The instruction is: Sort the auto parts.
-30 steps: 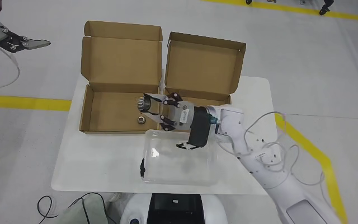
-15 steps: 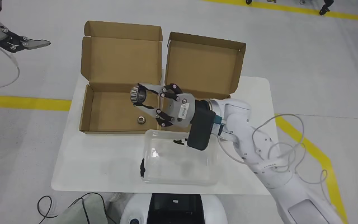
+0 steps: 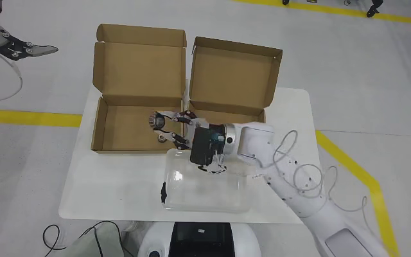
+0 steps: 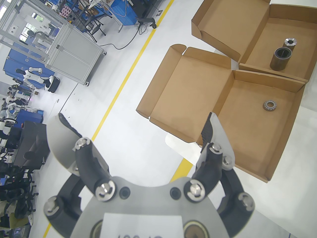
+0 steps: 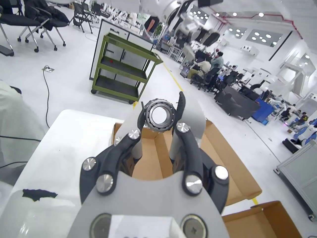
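Where the white worktop [image 3: 115,186] comes closest to the robot, a clear plastic container [image 3: 205,189] sits with a small black scrap [image 3: 163,191] at its left rim. Just past the container, the right tool [image 5: 161,112] hangs over the right part of the left box [image 3: 122,128], an open brown carton with its lid folded back. Its fingers are drawn narrow and clamp a roller bearing [image 3: 157,120] by its outer ring, so the right wrist view looks straight through the bore. A second bearing [image 4: 269,105] lies loose on the cardboard floor of the same box, apart from the walls.

Touching the left box on its right stands the right box [image 3: 234,77], a like carton with its lid raised; the right arm crosses over its tray. The left wrist view shows two parts inside it: a dark sleeve [image 4: 281,59] standing upright and, just beside it, a smaller metal bushing [image 4: 289,42], also on end.

Farthest off, well apart from the boxes and beyond the worktop's left side, the left tool [image 4: 135,122] is over the pale floor near a yellow line [image 3: 38,117], its fingers spread wide with nothing between them
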